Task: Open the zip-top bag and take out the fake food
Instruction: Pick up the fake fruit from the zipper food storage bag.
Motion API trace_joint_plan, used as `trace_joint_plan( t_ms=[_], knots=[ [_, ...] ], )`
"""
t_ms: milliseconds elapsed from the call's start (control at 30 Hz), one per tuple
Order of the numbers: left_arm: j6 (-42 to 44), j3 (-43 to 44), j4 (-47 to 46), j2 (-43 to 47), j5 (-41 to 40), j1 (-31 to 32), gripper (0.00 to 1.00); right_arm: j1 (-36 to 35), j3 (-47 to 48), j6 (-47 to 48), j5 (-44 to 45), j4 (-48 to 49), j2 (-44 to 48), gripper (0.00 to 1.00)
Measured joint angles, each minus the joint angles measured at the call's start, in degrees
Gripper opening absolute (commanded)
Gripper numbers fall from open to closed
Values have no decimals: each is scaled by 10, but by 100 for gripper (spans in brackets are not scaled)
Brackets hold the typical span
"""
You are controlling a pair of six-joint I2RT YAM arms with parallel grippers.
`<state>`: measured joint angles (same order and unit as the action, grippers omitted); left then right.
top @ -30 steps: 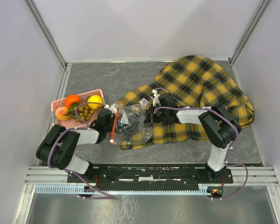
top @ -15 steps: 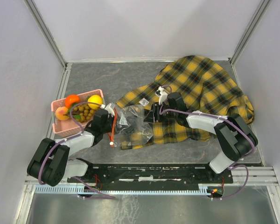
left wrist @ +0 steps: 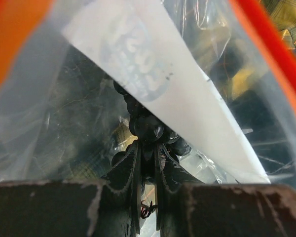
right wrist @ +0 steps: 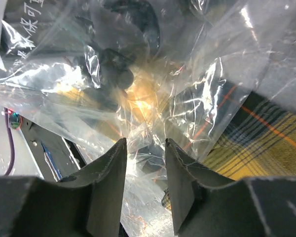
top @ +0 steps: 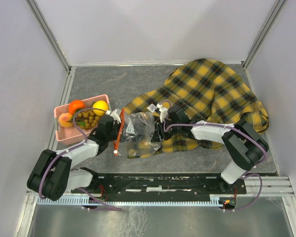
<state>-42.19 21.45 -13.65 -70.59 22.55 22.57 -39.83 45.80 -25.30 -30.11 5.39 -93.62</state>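
Note:
The clear zip-top bag (top: 140, 131) lies mid-table, partly on the plaid cloth, with its red-orange zip strip (top: 119, 133) at the left. My left gripper (top: 122, 127) reaches into the bag's mouth. In the left wrist view it (left wrist: 147, 148) is shut on the dark berries (left wrist: 147, 129), under the white label (left wrist: 153, 79). My right gripper (top: 158, 132) is at the bag's right end. In the right wrist view it (right wrist: 145, 143) is open, with crinkled bag plastic (right wrist: 187, 89) between its jaws. The berries (right wrist: 116, 69) show through the plastic.
A pink basket (top: 60, 132) at the left holds an orange fruit (top: 76, 105), a yellow fruit (top: 100, 106) and a tan grape bunch (top: 90, 118). The yellow-black plaid cloth (top: 212, 94) covers the right half of the table, under my right arm.
My right gripper has moved slightly toward me, still at the bag's right end. My left gripper has stayed at the bag's mouth.

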Motion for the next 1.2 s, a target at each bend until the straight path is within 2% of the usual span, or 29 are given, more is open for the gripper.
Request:
trace_joint_plan(
  t_ms=[233, 767, 1200],
  knots=[
    [0, -3, 12, 22, -1, 0, 3, -11, 0, 23, 20, -35, -2, 3],
    [15, -5, 95, 135, -28, -19, 3, 6, -3, 57, 84, -78, 62, 2],
    [40, 3, 174, 189, -35, -40, 3, 26, -3, 92, 125, -123, 69, 2]
  ],
)
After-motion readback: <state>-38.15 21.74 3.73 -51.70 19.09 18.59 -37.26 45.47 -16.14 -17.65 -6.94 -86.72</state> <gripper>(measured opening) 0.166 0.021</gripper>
